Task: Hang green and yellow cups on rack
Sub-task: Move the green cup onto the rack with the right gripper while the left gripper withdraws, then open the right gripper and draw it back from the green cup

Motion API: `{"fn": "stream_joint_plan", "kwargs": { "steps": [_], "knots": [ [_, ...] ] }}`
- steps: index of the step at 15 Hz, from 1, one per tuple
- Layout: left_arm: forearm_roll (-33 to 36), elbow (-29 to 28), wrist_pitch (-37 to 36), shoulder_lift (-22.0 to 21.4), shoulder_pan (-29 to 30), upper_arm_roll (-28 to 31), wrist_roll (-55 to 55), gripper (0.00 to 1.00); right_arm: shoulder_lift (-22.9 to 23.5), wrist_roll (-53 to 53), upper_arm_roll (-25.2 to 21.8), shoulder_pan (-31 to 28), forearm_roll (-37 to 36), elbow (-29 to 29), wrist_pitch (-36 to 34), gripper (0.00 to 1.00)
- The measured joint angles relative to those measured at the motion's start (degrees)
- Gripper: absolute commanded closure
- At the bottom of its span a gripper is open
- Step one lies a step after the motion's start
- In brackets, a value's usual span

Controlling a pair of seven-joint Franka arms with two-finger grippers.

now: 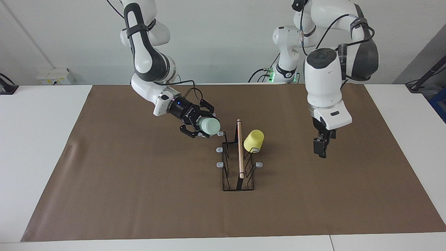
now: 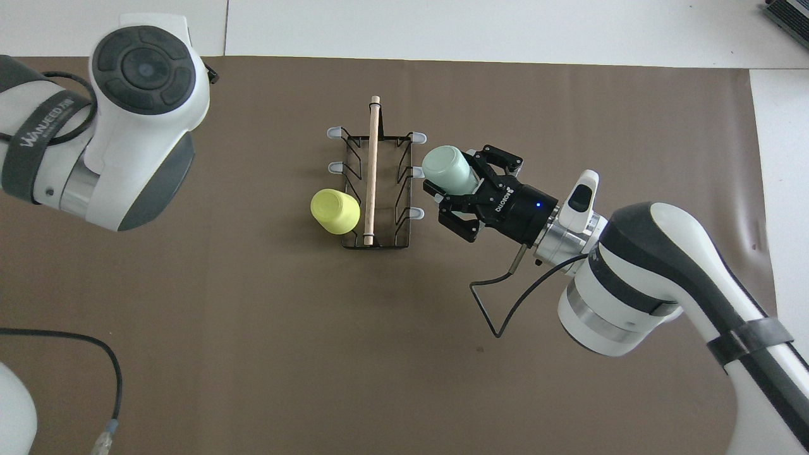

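A two-armed robot works at hanging cups on a wire rack (image 1: pixel 238 164) standing mid-tabletop on a brown mat (image 1: pixel 139 195). The yellow cup (image 1: pixel 253 140) already sits mouth-down on a prong on the side of the rack toward the left arm's end of the table, tilted outward as the angled prong dictates. The right gripper (image 1: pixel 200 126) is clamped on the green cup (image 1: pixel 210 125), held sideways with its base pointing at the rack, just over the grey-tipped prongs (image 1: pixel 220 134) on the side toward the right arm's end; the approach seems chosen so the cup's mouth can be turned down over a prong. Whether cup and prong touch cannot be told. The left gripper (image 1: pixel 320 148) hangs empty above bare mat well apart from the rack, fingers pointing down and spread, still moving away from the work. Judging by this, half the job is done; the green cup's placement remains.
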Motion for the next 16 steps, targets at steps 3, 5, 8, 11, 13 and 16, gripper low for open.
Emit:
{"fn": "stream_joint_plan", "kwargs": {
  "steps": [3,5,8,11,13,16],
  "knots": [
    [-11.5,0.0,1.4,0.0,1.9,3.4,16.9,0.00,1.2,-4.4,0.0,4.2,6.5,0.2,4.2,1.00],
    [-17.9,0.0,1.6,-0.2,4.6,3.7,28.0,0.00,1.2,-4.9,0.0,4.8,7.1,0.6,5.2,1.00],
    [-20.8,0.0,-1.2,-2.0,6.0,3.8,41.3,0.00,1.3,-4.9,-0.1,4.8,7.1,0.6,5.3,1.00],
    [-20.9,0.1,-8.7,-6.0,5.8,4.5,52.9,0.00,1.3,-4.9,-0.1,4.8,7.1,0.8,5.4,1.00],
    [-21.0,0.1,-14.1,-9.1,5.8,4.9,57.7,0.00,1.7,-4.9,-0.1,5.1,7.2,1.6,5.9,1.00],
    [-21.0,0.0,-20.3,-13.7,5.5,4.8,59.7,0.00,2.4,-4.9,0.0,6.5,8.2,3.3,7.9,1.00]
  ]
}}
